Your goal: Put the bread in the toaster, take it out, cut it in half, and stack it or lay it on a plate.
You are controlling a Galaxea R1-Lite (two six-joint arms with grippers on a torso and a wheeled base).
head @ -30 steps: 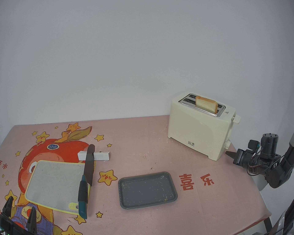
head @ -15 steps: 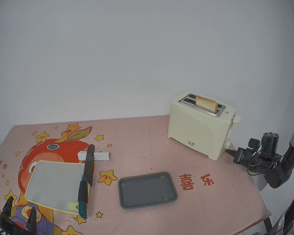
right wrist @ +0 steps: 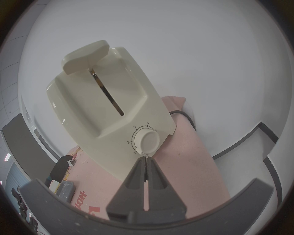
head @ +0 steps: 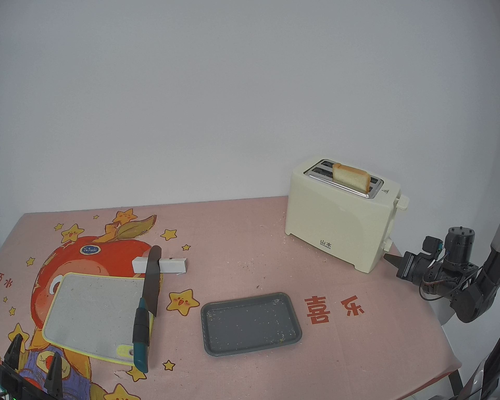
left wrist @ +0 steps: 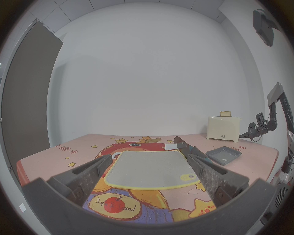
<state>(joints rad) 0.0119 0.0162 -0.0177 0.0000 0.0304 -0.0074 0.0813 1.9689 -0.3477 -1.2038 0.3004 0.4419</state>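
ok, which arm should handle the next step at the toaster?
Right. The right gripper, shut, sits beside the lever end of the toaster, with the bread up in its slot. The left gripper hangs open far off, by the cutting board.

A plain white wall [head: 208, 104] rises behind the table [head: 245, 234], whose pink cloth shows a cartoon apple and yellow stars. A tiled ceiling [left wrist: 79, 7] runs overhead, and a dark grey panel [left wrist: 24, 101] stands beyond the table's left edge. The light is soft and even.
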